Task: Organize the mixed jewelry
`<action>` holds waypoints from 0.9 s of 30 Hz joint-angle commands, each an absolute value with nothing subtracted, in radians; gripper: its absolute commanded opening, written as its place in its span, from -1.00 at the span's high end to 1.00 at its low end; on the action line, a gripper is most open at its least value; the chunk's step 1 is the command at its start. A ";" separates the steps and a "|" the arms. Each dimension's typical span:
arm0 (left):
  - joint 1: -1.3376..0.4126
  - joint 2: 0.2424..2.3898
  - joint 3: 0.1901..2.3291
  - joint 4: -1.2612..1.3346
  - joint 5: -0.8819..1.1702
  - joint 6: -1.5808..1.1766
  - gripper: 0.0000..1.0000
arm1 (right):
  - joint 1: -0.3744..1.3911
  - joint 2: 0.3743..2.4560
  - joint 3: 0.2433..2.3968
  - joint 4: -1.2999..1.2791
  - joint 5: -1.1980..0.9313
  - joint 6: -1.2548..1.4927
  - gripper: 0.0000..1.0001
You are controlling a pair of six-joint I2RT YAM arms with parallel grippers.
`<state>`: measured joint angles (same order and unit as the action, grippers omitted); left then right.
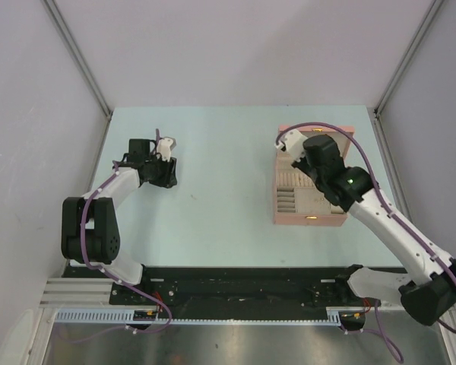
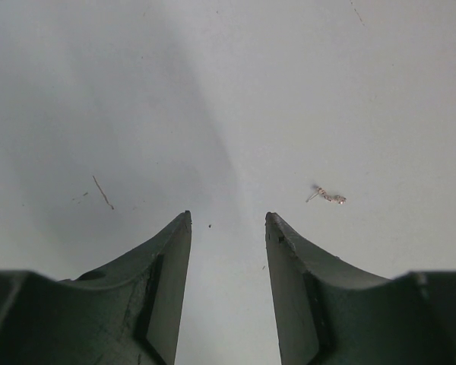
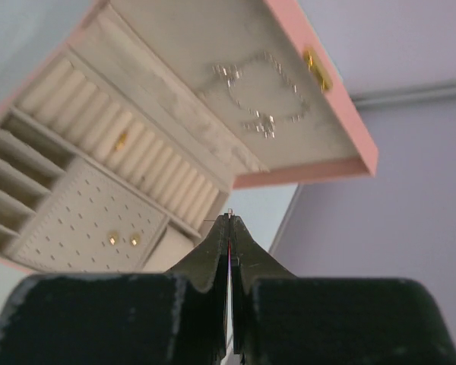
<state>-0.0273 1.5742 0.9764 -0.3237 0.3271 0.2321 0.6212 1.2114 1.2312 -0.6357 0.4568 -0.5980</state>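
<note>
A tiny metallic jewelry piece (image 2: 327,195) lies on the pale table just ahead and right of my left gripper (image 2: 228,220), which is open and empty, low over the table at the left (image 1: 169,175). My right gripper (image 3: 229,219) is shut, with a tiny thin metal piece (image 3: 229,212) poking out at its tips. It hangs over the open pink jewelry box (image 1: 308,219), near the back of the box (image 1: 298,161). In the box, two gold studs (image 3: 112,239) sit on the perforated pad, a gold ring (image 3: 121,139) sits in the rolls, and a chain (image 3: 262,99) lies against the lid.
The box lid (image 3: 319,156) stands open behind the tray, its gold clasp (image 3: 317,68) at the top. Slot compartments (image 3: 7,179) run down the box's left side. Grey walls close in the table on the left, the back and the right.
</note>
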 commanded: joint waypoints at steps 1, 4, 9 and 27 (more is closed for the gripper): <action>-0.018 1.542 0.989 -0.304 0.364 0.209 0.02 | 0.565 1.085 1.134 -0.700 0.457 -0.643 1.00; -0.018 1.543 0.988 -0.302 0.370 0.203 0.02 | 0.538 1.016 1.048 -0.680 0.459 -0.656 1.00; -0.018 1.537 0.989 -0.304 0.374 0.196 0.01 | 0.534 0.992 0.956 -0.631 0.474 -0.660 1.00; -0.018 1.467 0.960 -0.298 0.387 0.193 -0.04 | 0.633 1.198 0.897 -0.470 0.492 -0.598 1.00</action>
<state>-0.0261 1.5257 0.9710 -0.3225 0.3458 0.2092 0.6037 1.1770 0.9081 -0.5407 0.4618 -0.6216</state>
